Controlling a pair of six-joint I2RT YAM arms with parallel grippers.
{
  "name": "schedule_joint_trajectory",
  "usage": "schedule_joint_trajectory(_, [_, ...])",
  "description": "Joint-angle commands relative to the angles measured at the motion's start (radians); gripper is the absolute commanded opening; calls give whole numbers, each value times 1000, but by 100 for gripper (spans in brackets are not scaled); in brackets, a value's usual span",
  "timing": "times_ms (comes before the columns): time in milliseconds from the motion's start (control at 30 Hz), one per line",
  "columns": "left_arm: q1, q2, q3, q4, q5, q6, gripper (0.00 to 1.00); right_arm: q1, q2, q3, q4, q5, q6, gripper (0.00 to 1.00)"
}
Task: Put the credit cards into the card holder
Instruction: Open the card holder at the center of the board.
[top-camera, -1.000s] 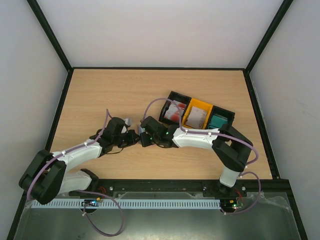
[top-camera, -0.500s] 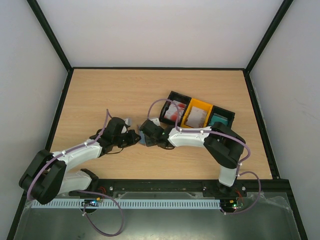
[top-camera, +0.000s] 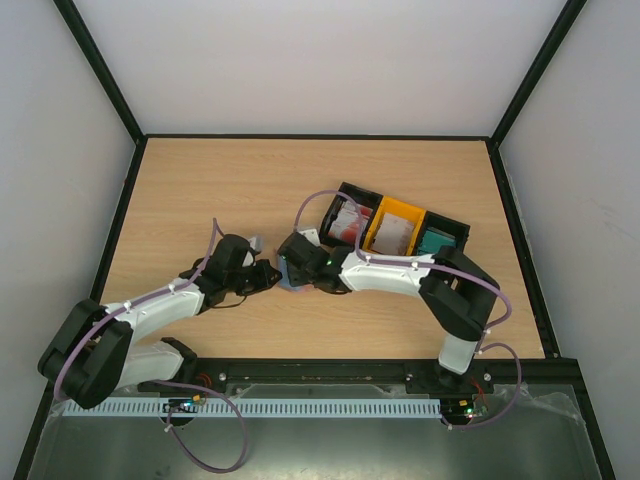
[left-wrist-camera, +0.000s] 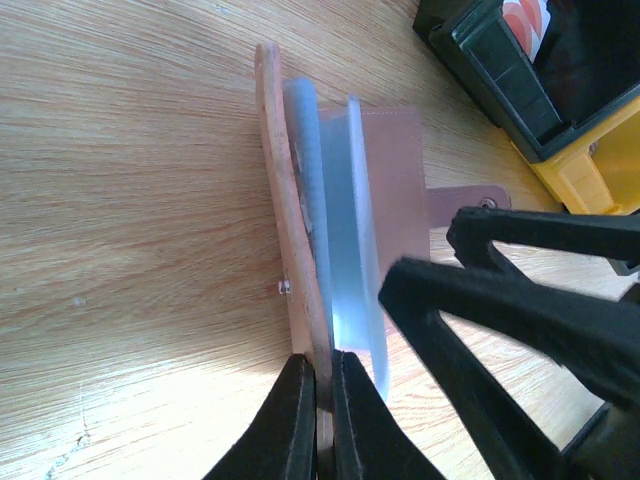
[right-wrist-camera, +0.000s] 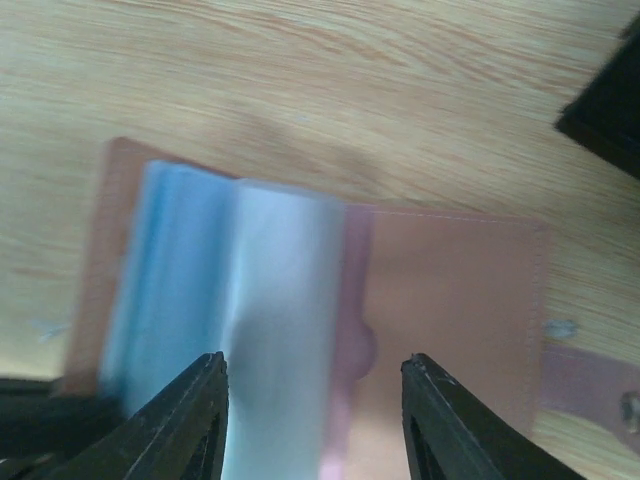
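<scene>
Wood counter (top-camera: 200, 190): card holder (right-wrist-camera: 450, 300) lay open at centre. Left tool (left-wrist-camera: 322, 365) clenched on its leather cover edge; right tool (right-wrist-camera: 312, 375) released above clear sleeves (right-wrist-camera: 270, 320). Holder judged light, floppy, prone to slide: pin at cover edge. Credit cards (top-camera: 348, 222) sat in trays (top-camera: 398, 207).

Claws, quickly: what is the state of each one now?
Left claw: closed on the card holder edge.
Right claw: open above it, holding nothing.

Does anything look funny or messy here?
The card holder looks odd: the left gripper pinches one cover up on edge, and its clear sleeves stick up, fanned, instead of lying flat. Nothing is spilled.
</scene>
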Motion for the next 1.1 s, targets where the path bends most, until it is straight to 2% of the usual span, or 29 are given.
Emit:
schedule_joint_trajectory(0, [1, 2, 25, -19, 9, 10, 3, 6, -62, -31, 55, -164, -43, 46])
schedule_joint_trajectory(200, [1, 2, 25, -19, 14, 9, 3, 23, -59, -38, 32, -189, -102, 57])
schedule_joint_trajectory(367, [1, 4, 26, -18, 13, 9, 3, 32, -7, -31, -18, -143, -121, 58])
schedule_joint_trajectory(633, [1, 1, 26, -23, 15, 9, 3, 33, 43, -10, -84, 44, -104, 57])
schedule_joint_trajectory(933, [2, -1, 34, -48, 15, 13, 3, 31, 73, 31, -218, 434, 87, 53])
schedule_joint_trajectory(1067, [2, -5, 39, -51, 26, 10, 2, 31, 72, 48, -254, 479, 107, 53])
